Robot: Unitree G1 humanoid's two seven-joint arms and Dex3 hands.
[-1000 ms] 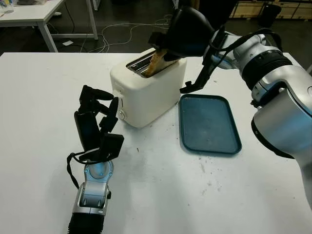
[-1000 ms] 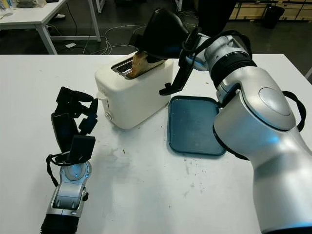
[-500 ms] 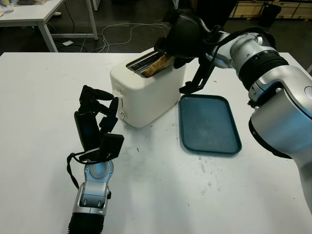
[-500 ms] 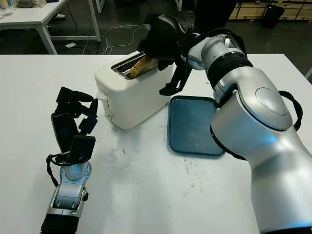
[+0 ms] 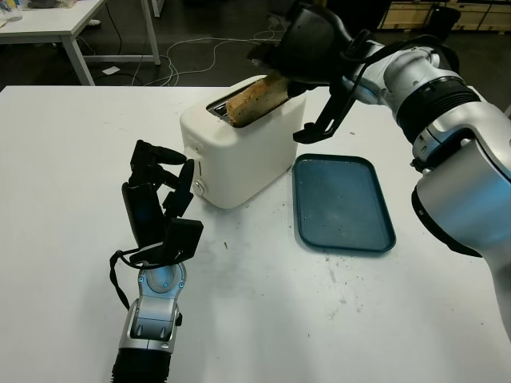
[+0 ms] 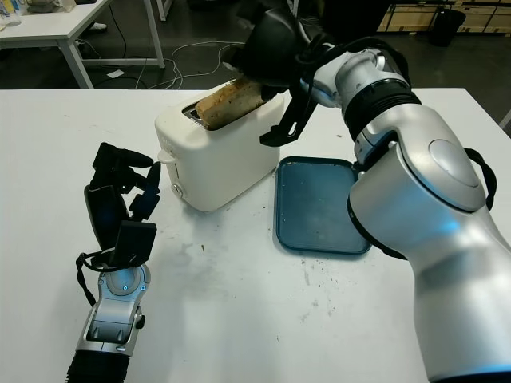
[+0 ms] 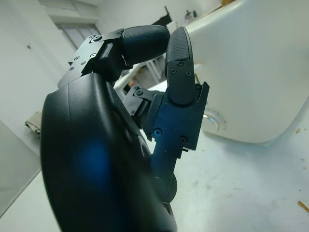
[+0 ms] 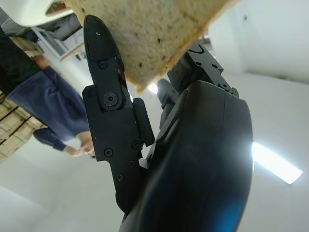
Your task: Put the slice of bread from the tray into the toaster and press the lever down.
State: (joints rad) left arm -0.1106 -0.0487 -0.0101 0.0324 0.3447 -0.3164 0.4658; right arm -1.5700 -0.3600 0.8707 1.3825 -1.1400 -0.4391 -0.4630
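Note:
A white toaster (image 5: 239, 148) stands mid-table. A slice of bread (image 5: 254, 99) lies tilted across its top, one end down in a slot, the other raised toward the back right. My right hand (image 5: 299, 44) is above the toaster's far end, open at the raised end of the bread (image 8: 145, 34). The blue tray (image 5: 342, 201) to the right of the toaster holds nothing. My left hand (image 5: 156, 199) is held above the table in front of the toaster's left corner, its fingers curled and holding nothing. The toaster's side (image 7: 251, 72) is close to the left hand.
Crumbs (image 5: 339, 295) are scattered on the white table in front of the tray. A white desk (image 5: 56, 24) and cables on the floor lie beyond the far edge. A person in a blue sleeve (image 8: 34, 101) appears in the right wrist view.
My right hand has lifted and drawn back, tilting the bread flatter and pulling more of it out of the slot. The left hand has stayed still.

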